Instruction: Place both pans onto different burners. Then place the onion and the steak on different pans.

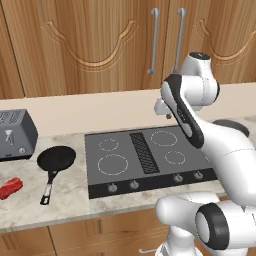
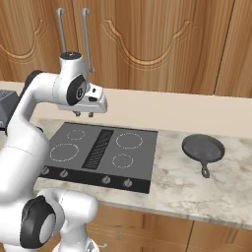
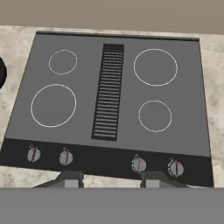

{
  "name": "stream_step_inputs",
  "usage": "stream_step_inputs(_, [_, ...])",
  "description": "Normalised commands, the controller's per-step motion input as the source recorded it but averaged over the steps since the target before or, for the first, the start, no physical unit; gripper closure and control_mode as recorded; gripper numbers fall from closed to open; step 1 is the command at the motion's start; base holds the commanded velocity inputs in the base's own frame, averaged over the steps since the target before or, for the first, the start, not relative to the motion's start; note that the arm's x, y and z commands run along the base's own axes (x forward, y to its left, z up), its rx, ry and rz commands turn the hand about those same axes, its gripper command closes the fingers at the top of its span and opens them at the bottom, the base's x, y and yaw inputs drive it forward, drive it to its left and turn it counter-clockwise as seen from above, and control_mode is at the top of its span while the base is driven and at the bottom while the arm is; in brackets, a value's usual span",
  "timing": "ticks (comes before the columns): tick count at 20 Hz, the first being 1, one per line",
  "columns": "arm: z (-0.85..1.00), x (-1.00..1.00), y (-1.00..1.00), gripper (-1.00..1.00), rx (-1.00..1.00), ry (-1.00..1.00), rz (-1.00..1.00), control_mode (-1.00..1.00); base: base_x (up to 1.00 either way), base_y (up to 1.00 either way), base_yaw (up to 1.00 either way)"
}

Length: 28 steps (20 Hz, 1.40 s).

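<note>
Cooktop [image 1: 150, 155]: four burners, all bare. Black pan [image 1: 56, 159]: on worktop [image 2: 187, 187] left of cooktop, handle toward the front edge. Steak [image 1: 11, 187]: worktop, left of black pan. Grey pan [image 2: 203, 149]: worktop, right of cooktop. End effector [image 2: 83, 114]: above cooktop, fingers parted, grasping nothing.

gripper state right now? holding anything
gripper: open, holding nothing; it hangs above the cooktop with a clear gap between its fingertips.
</note>
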Motion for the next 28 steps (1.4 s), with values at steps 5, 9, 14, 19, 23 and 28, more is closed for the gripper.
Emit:
stream_step_inputs(5, [0.00, -0.01, -0.27, -1.00, 0.00, 0.00, 0.02, -1.00, 0.00, 0.00, 0.00])
stream_step_inputs(9, [-0.13, -0.17, -0.60, -1.00, -0.04, -0.04, 0.05, -1.00, 0.00, 0.00, 0.00])
stream_step_inputs(14, [-0.17, 0.00, -0.38, -1.00, -0.15, -0.01, 0.00, -1.00, 0.00, 0.00, 0.00])
stream_step_inputs(19, [-0.10, 0.00, -0.54, -1.00, -0.10, 0.00, -0.01, -1.00, 0.00, 0.00, 0.00])
stream_step_inputs(23, [0.00, 0.00, -0.64, -1.00, -0.01, 0.04, -0.09, -1.00, 0.00, 0.00, 0.00])
stream_step_inputs(28, [0.00, 0.00, -0.97, -1.00, 0.01, 0.01, -0.11, -1.00, 0.00, 0.00, 0.00])
